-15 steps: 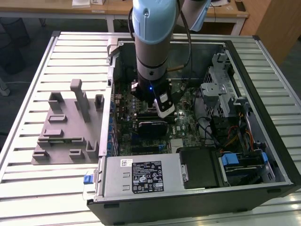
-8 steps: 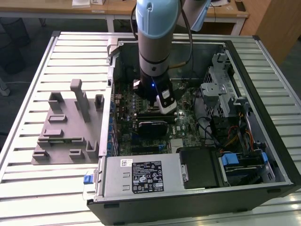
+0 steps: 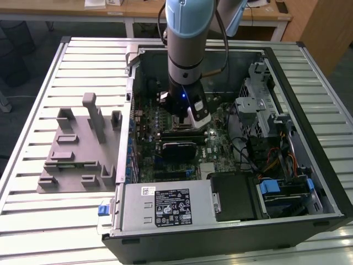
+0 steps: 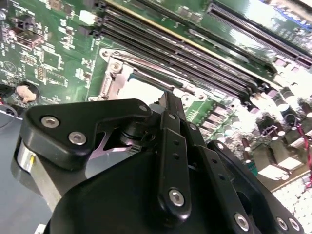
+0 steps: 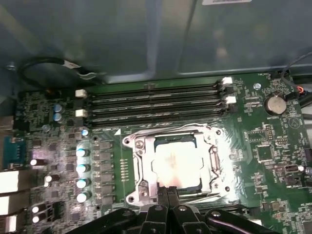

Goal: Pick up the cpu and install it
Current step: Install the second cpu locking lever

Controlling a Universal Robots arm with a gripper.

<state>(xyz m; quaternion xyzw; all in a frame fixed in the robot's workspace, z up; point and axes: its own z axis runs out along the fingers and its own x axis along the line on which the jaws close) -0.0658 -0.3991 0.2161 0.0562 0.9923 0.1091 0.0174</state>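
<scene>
The cpu [image 5: 176, 161] is a pale silvery square lying flat inside the metal-framed socket [image 5: 139, 163] on the green motherboard. In the second wrist view the cpu [image 4: 139, 90] shows as a pale patch within the socket frame [image 4: 109, 80]. My gripper [image 5: 168, 191] is shut, its two black fingers pressed side by side, with the tips at the cpu's edge. I cannot tell whether they touch it. In the exterior view the gripper [image 3: 190, 118] hangs low inside the open computer case [image 3: 309, 110], over the middle of the board.
Long memory slots [image 5: 156, 102] run beside the socket, with capacitors [image 5: 83, 168] on another side. A grey plastic tray with upright pegs [image 3: 77, 149] lies on the slatted table at the exterior view's left. A power supply [image 3: 165, 207] and a drive cage [image 3: 259, 99] crowd the case.
</scene>
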